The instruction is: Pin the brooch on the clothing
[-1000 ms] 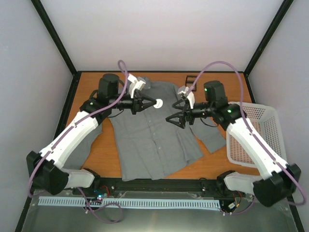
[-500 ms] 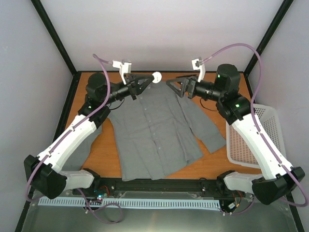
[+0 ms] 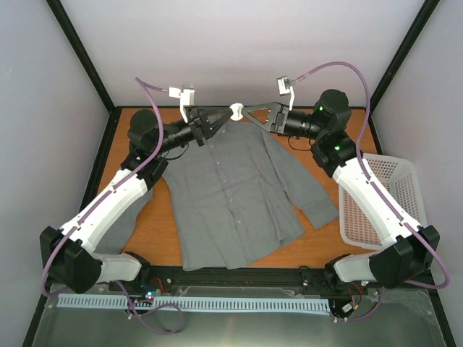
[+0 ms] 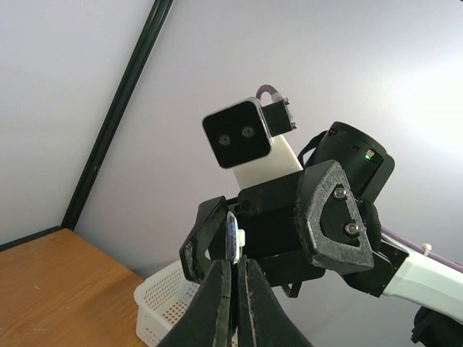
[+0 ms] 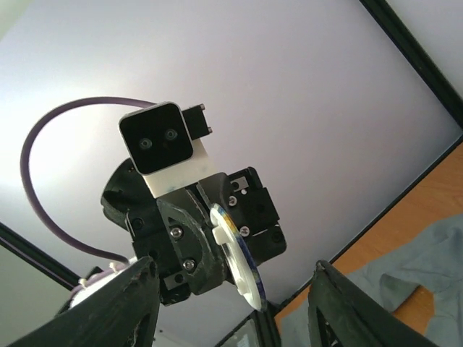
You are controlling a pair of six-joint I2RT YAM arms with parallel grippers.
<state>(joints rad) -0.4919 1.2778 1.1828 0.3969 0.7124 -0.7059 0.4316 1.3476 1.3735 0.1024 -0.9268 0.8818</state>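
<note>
Left tool point(image 3: 226, 114) holding brooch point(image 3: 236, 110) inside the spread right tool point(image 3: 244, 113), above shirt point(image 3: 231, 191), basket point(image 3: 396, 181) at right edge

left claw point(image 3: 223, 116) and right claw point(image 3: 249, 114) raised off the clothing point(image 3: 231, 195), right claw brought up to the brooch point(image 3: 236, 111)

The small round brooch point(image 3: 236, 111), white side showing, is up in the air above the grey shirt point(image 3: 231, 195), which lies spread flat.

brooch point(image 3: 236, 111) pin too small to see, shirt point(image 3: 231, 195) sleeve partly under L arm point(image 3: 108, 206)
</note>
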